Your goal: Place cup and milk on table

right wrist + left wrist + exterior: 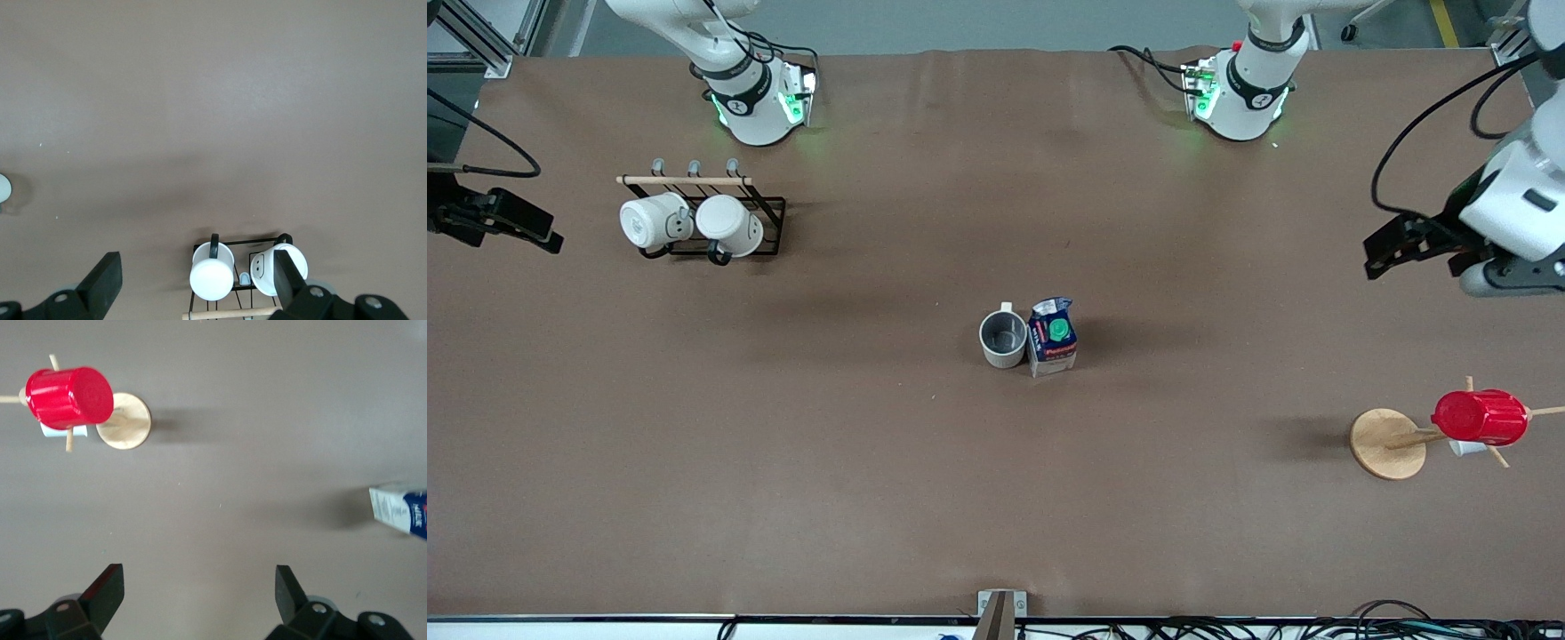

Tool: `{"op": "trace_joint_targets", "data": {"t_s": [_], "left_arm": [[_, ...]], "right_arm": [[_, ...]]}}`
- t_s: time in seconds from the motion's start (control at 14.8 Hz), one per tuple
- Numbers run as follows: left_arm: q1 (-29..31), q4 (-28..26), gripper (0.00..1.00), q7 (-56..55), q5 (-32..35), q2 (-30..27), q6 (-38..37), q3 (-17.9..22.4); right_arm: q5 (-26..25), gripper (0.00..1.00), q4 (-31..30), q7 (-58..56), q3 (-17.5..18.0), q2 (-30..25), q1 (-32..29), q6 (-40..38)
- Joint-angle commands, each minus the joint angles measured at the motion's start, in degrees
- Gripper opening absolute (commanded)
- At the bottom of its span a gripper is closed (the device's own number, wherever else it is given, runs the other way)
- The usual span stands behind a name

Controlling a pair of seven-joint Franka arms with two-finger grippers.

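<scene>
- Cup (1003,339) and milk (1052,337) stand touching at the frame's centre on the table (871,444)
- Left gripper (1392,252) and right gripper (511,227) hang at the frame edges, jaws spread, empty
- Judged done: keep both arms clear

Even, soft overhead light, no glare on the matte table (871,462). The milk (1052,338) throws a faint shadow toward three o'clock in the front view. Green lamps glow at both arm bases. The wrist views look softer, slightly blurred.
</scene>
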Motion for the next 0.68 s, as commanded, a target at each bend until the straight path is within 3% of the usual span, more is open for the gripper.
{"op": "trace_joint_targets", "data": {"t_s": [0.0,0.2,0.61], "left_arm": [[-1.6,-9.1,1.00,1.4,-1.0,-7.5,0.4,1.2],[-2.9,-11.9,1.00,1.5,-2.4,-10.1,0.4,2.8],[-3.2,-9.1,1.00,2.0,-2.6,-9.5,-0.4,3.0]], "right_arm": [[-0.2,1.00,-0.9,-3.1,-0.1,-0.9,-0.6,0.1],[-0.1,1.00,-0.9,-3.0,0.2,-1.0,-1.5,0.0],[0.2,1.00,-0.9,-3.0,0.5,-1.0,-2.2,-0.1]]}}
